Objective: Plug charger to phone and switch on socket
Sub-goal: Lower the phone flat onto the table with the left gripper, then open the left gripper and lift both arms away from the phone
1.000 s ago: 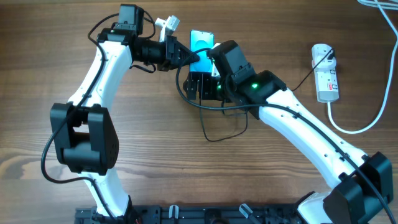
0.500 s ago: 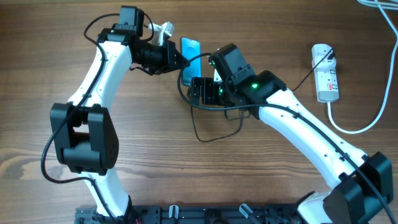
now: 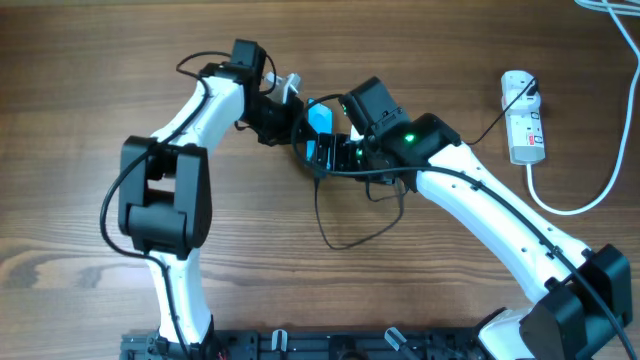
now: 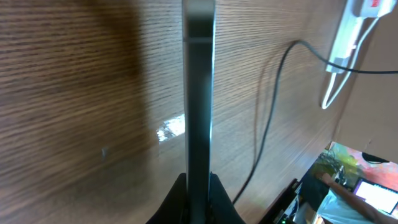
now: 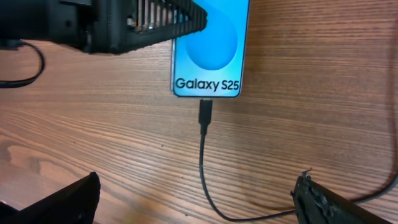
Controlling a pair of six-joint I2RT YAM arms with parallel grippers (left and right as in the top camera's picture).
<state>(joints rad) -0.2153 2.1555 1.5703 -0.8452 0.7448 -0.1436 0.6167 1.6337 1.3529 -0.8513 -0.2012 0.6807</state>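
My left gripper (image 3: 303,118) is shut on the phone (image 3: 320,116), holding it near the table's back centre. The left wrist view shows the phone (image 4: 199,93) edge-on, pinched between the jaws (image 4: 199,202). Its teal screen (image 5: 210,43), lettered "Galaxy S25", faces the right wrist camera. The charger's black connector (image 5: 206,115) sits at the phone's bottom edge and looks inserted. Its thin cable (image 5: 203,174) trails down between my right gripper's fingers (image 5: 68,202). That right gripper (image 3: 335,152) is open, holding nothing, just in front of the phone. The white socket (image 3: 524,118) lies at the far right with the black plug (image 3: 527,92) in it.
A thick white cord (image 3: 590,190) loops from the socket toward the right edge. The charger cable (image 3: 345,225) lies in a loose loop on the wood under the right arm. The socket (image 4: 364,9) shows at the top right of the left wrist view.
My left arm moved down, carrying the phone closer to the table and turning it. The cable loop shifted with it. The right arm moved slightly toward the front, open.
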